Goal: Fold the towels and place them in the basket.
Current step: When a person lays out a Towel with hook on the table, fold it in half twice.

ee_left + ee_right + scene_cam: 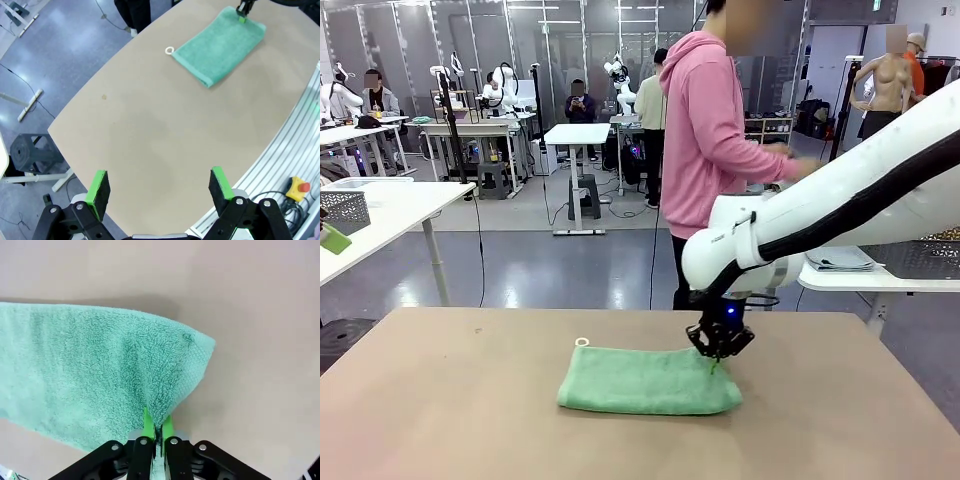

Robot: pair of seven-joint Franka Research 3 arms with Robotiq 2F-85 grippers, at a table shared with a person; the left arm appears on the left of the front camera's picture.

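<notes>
Folded mint-green terry towel, plush rounded oblong, white ring tag at its corner, lying mid smooth tan bench, right fingers pinched on its puckered edge, left fingers spread wide.

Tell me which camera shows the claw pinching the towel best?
The right wrist view: the right gripper is close up, shut on the green towel. Front and left wrist views show it small, at the towel's edge.
</notes>
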